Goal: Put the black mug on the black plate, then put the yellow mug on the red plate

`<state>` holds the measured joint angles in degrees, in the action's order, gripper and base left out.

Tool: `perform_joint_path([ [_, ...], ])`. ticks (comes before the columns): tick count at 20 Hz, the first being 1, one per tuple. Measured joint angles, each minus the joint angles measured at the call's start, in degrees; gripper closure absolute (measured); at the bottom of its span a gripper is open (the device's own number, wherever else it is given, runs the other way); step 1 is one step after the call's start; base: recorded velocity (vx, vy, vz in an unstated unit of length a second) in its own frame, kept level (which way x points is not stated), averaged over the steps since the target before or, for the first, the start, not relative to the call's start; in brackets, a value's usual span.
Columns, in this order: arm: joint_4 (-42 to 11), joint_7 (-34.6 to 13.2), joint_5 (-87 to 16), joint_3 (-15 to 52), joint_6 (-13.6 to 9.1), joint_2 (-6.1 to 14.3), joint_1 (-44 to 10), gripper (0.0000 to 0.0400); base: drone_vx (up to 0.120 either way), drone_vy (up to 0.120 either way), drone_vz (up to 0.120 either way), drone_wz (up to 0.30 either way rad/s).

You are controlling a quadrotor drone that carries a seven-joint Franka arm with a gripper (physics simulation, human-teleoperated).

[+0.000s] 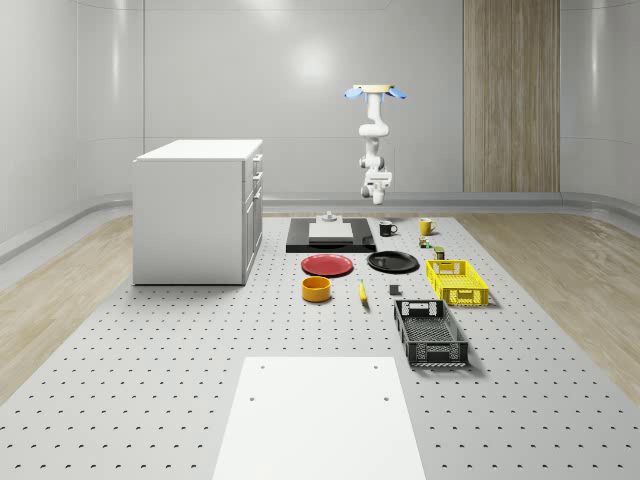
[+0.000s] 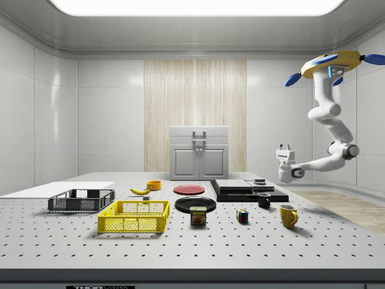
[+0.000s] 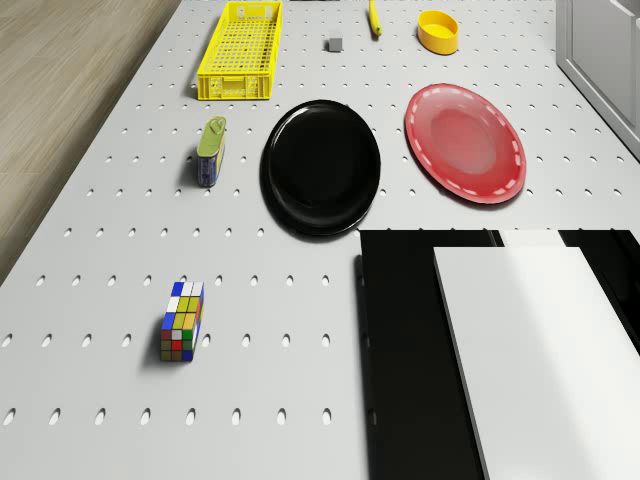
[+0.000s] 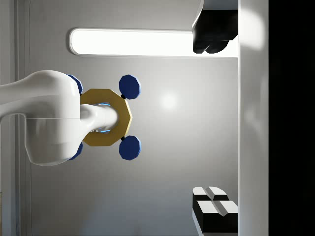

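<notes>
Drone (image 2: 332, 65) hovering high past table's far end; gripper (image 2: 284, 147) pointing up, fingers apart, holding nothing; black mug (image 2: 264, 200) on table just beside black slab (image 2: 248, 191), near black plate (image 2: 195, 203); likely rigid, light, glossy; best pinch rim wall, clear of handle.

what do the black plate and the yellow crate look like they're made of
Black plate: probably glazed ceramic or glossy plastic, since its smooth surface shows soft reflections. Yellow crate: most likely moulded plastic, with a uniform matte colour and open lattice walls and floor.
</notes>
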<state>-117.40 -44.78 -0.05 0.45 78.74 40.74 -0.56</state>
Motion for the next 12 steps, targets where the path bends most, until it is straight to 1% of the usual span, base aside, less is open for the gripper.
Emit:
perform_joint_path([
  [12,-0.38,-0.2,-1.62,1.18,0.53,0.37,-0.38,0.0,0.12,0.0,0.0,0.0],
])
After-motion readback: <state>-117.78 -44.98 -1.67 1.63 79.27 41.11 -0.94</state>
